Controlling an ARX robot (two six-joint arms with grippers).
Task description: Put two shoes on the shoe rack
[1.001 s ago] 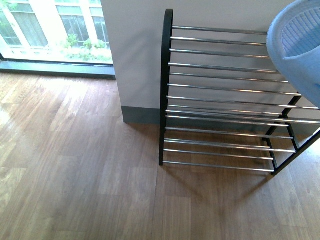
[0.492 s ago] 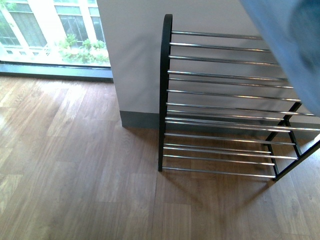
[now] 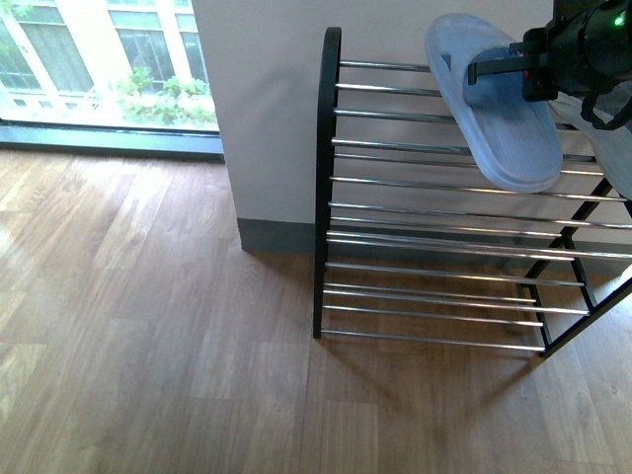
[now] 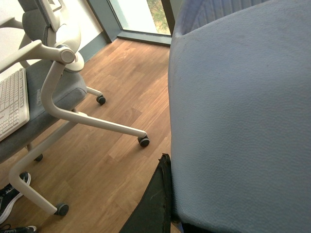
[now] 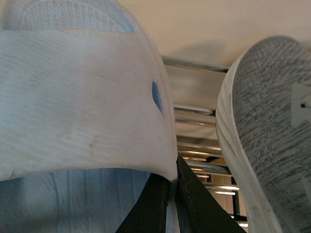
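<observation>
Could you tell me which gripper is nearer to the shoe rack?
Right: the right gripper holds a slide over the shoe rack's top rods; the left gripper's view shows no rack.

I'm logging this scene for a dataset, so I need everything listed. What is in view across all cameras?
Slide: one, pale blue, held in the air in front of the shoe rack's upper rods.
Second slide: one, pale blue, fills the left wrist view.
Shoe rack: one, black frame with silver rods, against the white wall.
Office chair: one, grey-white, on the wood floor.
Keyboard: one, white, at the edge.
Black shoes: two, by the chair.
Right pincer: black, shut on the slide.
Left pincer: black, shut on the second slide.
</observation>
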